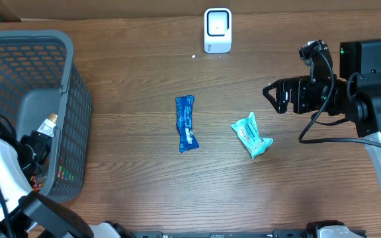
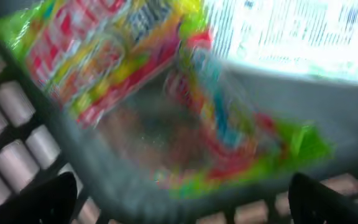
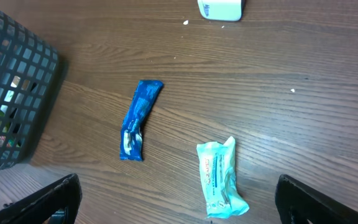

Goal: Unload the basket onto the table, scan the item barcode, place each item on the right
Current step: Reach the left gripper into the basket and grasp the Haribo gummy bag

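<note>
Colourful packet (image 2: 135, 56): closest to the left wrist lens, blurred, lying inside the basket (image 1: 71, 73); print unreadable.
Left claw (image 2: 185, 208): down in the basket, fingertips wide apart, nothing clamped between them.
Right claw (image 3: 179, 199): spread wide and empty, hovering above the tabletop (image 1: 131, 73), right of the two loose items.
Teal pouch (image 1: 251, 136): flat on the tabletop, nearest the right claw; probably not the next thing to scan.
Blue wrapper (image 1: 186, 123): lying lengthwise, left of the teal pouch and apart from it.
Scanner (image 1: 217, 30): white, at the far edge of the tabletop, well apart from both items.
Step in hand: likely picking up the next item for the scanner.
Doing it well: come straight down over the middle of a packet in the basket, close across its narrow width, lift clear, then hold the barcode side steady towards the scanner; barcode not discernible from here, so expect to rotate.
Risk: thin, crinkly film, prone to slipping or folding over the code.
</note>
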You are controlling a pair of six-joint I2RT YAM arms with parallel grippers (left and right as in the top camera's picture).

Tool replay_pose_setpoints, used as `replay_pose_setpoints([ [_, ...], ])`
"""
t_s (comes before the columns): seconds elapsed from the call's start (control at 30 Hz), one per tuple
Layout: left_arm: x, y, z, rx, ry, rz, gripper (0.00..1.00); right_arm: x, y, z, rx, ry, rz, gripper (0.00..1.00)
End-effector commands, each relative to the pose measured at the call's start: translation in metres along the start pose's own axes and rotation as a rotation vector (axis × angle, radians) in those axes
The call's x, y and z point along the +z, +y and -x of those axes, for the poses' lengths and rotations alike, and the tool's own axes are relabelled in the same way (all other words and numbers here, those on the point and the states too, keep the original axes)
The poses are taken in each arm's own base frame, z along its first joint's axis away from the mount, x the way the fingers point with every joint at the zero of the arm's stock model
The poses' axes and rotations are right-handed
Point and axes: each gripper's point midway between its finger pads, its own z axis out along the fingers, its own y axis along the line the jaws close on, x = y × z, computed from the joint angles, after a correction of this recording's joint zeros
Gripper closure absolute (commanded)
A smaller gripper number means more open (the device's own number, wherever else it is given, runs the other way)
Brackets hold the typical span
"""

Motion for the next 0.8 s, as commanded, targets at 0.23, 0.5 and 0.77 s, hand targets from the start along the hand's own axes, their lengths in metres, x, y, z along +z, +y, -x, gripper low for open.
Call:
replay_pose_setpoints([
  [0.23,0.050,0.012,-0.025,-0.022,0.009,0.019,0.00,-0.002,0.003,0.004,-0.014,-0.013,0.008,0.00],
  [0.5,0.064,0.020,-0.041,-0.016,0.042,0.039,0.65,0.017,-0.006,0.000,0.018,0.048,0.008,0.01],
  [0.77,0.050,0.012,-0.030,-0.013,0.032,0.014,0.96,0.027,-0.011,-0.003,0.033,0.079,0.007,0.04],
])
